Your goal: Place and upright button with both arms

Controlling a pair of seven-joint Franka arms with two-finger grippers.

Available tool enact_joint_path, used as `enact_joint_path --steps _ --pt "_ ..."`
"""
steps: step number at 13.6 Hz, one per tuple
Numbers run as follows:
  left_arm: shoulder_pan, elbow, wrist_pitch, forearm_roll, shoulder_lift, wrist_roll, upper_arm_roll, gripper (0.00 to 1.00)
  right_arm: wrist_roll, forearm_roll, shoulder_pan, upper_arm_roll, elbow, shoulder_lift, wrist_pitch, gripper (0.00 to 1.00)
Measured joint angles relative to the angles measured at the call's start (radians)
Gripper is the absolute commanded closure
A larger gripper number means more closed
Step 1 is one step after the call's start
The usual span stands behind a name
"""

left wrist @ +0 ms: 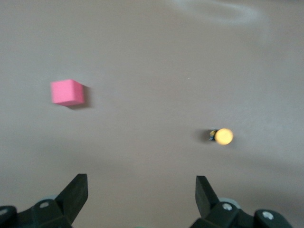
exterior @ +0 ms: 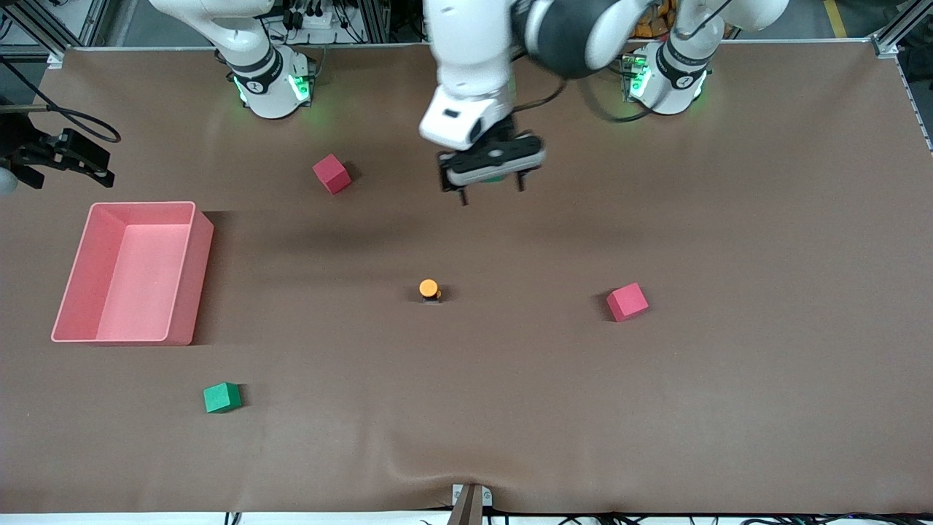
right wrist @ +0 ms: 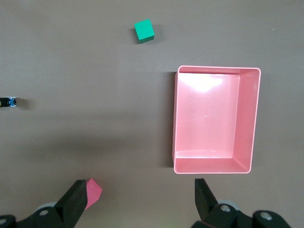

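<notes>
The button (exterior: 428, 289) is a small orange cap on a black body, at the middle of the brown table. It also shows in the left wrist view (left wrist: 223, 136), and at the edge of the right wrist view (right wrist: 8, 102) as black and blue bits. Whether it stands upright or tilts I cannot tell. My left gripper (exterior: 492, 193) hangs open and empty in the air over the table between the arms' bases and the button; its jaws (left wrist: 141, 183) stand wide. My right gripper (right wrist: 141, 187) is at the left edge of the front view, open, high over the table beside a red cube (right wrist: 92, 192).
A pink bin (exterior: 191, 284) (right wrist: 218, 69) stands toward the right arm's end. One red cube (exterior: 332, 173) lies near the right arm's base, another red cube (exterior: 627, 301) (left wrist: 68, 92) beside the button toward the left arm's end. A green cube (exterior: 221, 397) (right wrist: 144, 30) lies near the front camera.
</notes>
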Motion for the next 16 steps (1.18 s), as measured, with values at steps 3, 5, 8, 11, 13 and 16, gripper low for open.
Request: enact_joint_path --steps 3,5,8,11,13,16 --pt "0.123 -0.006 -0.133 -0.034 -0.106 0.245 0.001 0.00 0.000 0.000 0.000 0.000 0.000 0.000 0.000 0.00" --pt "0.209 -0.012 -0.172 -0.057 -0.155 0.390 0.001 0.00 0.000 0.000 0.000 0.000 0.001 0.000 0.000 0.00" --pt "0.350 -0.025 -0.200 -0.126 -0.194 0.550 0.002 0.00 0.000 0.000 0.000 0.000 0.001 0.001 0.000 0.00" --pt "0.504 -0.032 -0.206 -0.192 -0.199 0.690 0.004 0.00 0.000 0.000 0.000 0.001 0.002 0.001 0.000 0.00" --pt "0.600 -0.035 -0.206 -0.245 -0.199 0.761 0.005 0.00 0.000 0.001 0.000 0.001 0.002 0.001 0.000 0.00" --pt "0.680 -0.037 -0.212 -0.249 -0.199 0.801 0.006 0.00 0.000 0.002 0.000 0.001 0.002 0.001 0.000 0.00"
